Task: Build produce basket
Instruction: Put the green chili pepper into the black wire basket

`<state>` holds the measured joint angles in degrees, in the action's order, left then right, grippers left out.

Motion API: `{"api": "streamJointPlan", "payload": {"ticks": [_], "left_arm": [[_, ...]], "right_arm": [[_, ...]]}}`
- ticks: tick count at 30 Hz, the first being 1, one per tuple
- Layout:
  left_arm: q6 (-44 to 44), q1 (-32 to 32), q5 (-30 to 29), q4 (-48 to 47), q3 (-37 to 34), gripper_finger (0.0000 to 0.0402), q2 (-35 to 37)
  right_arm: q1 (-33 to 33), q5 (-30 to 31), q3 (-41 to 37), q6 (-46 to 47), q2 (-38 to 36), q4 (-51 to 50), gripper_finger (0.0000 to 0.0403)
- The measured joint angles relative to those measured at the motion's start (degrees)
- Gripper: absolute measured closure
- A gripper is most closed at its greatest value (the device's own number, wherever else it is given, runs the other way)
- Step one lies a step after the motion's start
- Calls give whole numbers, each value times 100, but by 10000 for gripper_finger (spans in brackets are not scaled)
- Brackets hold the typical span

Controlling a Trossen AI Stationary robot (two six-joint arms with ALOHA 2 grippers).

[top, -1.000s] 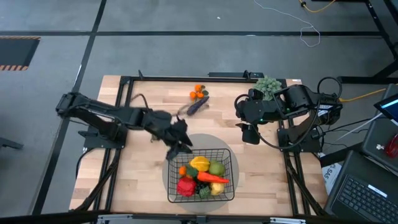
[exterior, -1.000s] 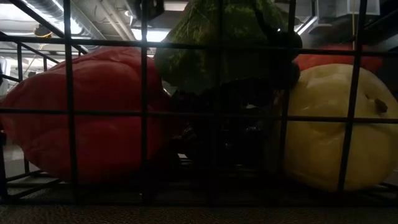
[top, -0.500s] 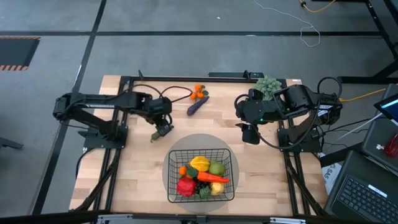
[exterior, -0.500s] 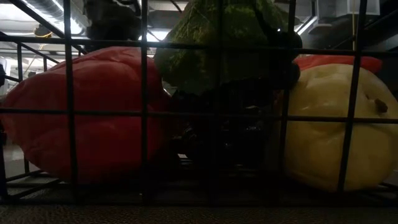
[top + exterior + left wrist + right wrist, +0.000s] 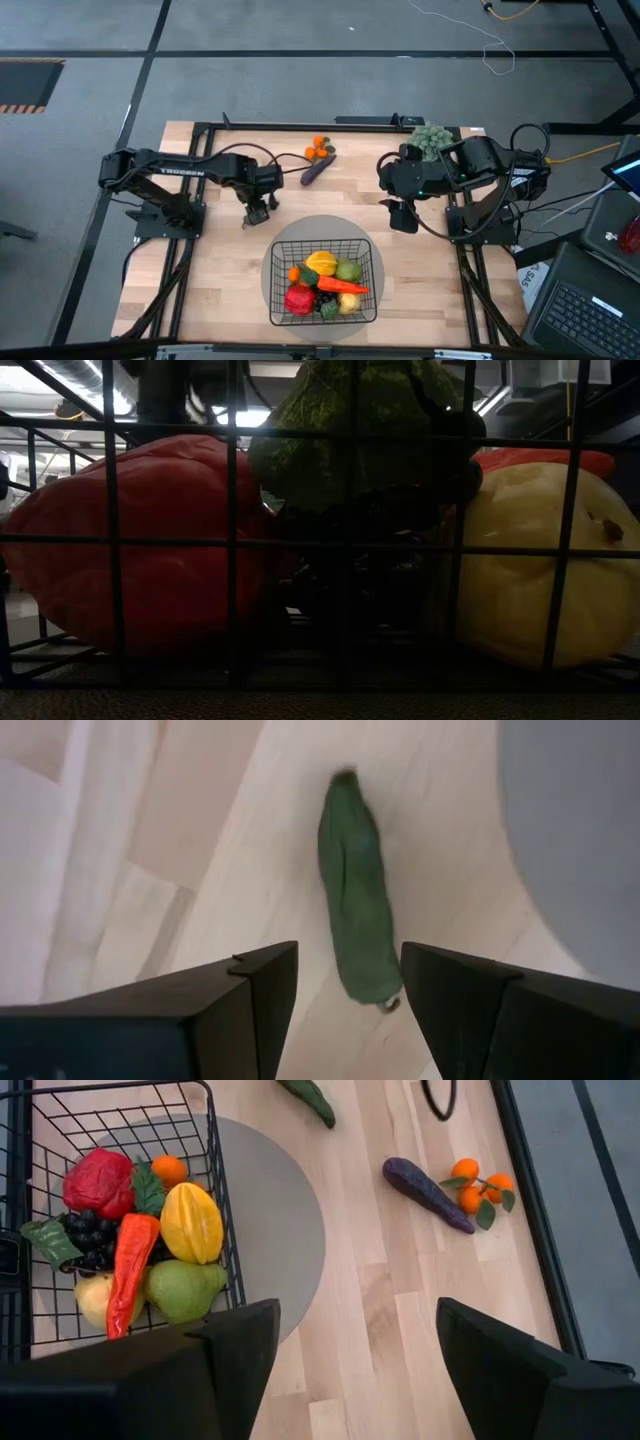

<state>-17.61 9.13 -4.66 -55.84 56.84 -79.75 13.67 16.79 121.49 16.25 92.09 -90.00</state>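
Looking straight down, the high view shows the basket [image 5: 322,283] on the grey mat [image 5: 275,240] near the table's [image 5: 215,290] front edge, already holding a red pepper [image 5: 299,299], a carrot [image 5: 341,287], a starfruit [image 5: 322,263] and a green pear [image 5: 349,270]. The left gripper [image 5: 258,212] hangs over bare wood just off the mat's left-rear rim, apparently lined up on a green piece too small to make out from this height. An eggplant [image 5: 317,170] and a cluster of oranges [image 5: 319,149] lie near the rear edge; the right arm waits toward the right edge

At table height, the low view looks through the basket's mesh at the pepper on one side, a pale yellow fruit [image 5: 525,585] on the other, and a dark green piece [image 5: 360,430] stacked between them

From the left wrist, the green pod [image 5: 357,905] lies flat on the wood, its long axis running straight away from the camera, near end between the spread fingers [image 5: 265,995]. That alignment suggests the jaws are placed to close across its narrow width

From the right wrist, the right gripper [image 5: 345,1370] is open and empty above the mat's edge. The eggplant lies diagonally beside the oranges, and the carrot runs lengthwise among the basket's fruit
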Motion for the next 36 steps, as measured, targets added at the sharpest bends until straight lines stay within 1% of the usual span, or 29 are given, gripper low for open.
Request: {"api": "streamJointPlan", "payload": {"ticks": [2, 6, 12, 19, 21, 23, 30, 33, 36], "left_arm": [[-63, 6, 79, 96, -207, 235, 2], [-283, 37, 558, 546, -752, 232, 0], [-478, 35, 583, 1314, -1323, 231, 0], [-496, 24, 591, 1442, -1374, 231, -92], [-495, 24, 692, 1470, -1375, 231, -153], [-500, 23, 883, 1535, -1375, 231, -285], [-645, 7, 913, 1781, -1340, 231, -924], [-654, 0, 761, 1794, -1320, 231, -1125], [-659, 7, 634, 1790, -1314, 231, -1169]], "right_arm": [[0, -2, 0, 0, 0, -2, 148], [-1, 0, 0, 0, 0, -2, 148], [-1, 0, 0, 0, 0, -2, 148], [0, 3, 0, 0, 0, -1, 148], [-2, 5, 0, 2, 0, 0, 148], [0, 3, 0, 7, 0, -2, 148], [-2, 5, 0, 7, 0, -2, 148], [-1, 4, 0, 7, 0, -2, 148], [-1, 5, 0, 6, 0, -2, 148]]}}
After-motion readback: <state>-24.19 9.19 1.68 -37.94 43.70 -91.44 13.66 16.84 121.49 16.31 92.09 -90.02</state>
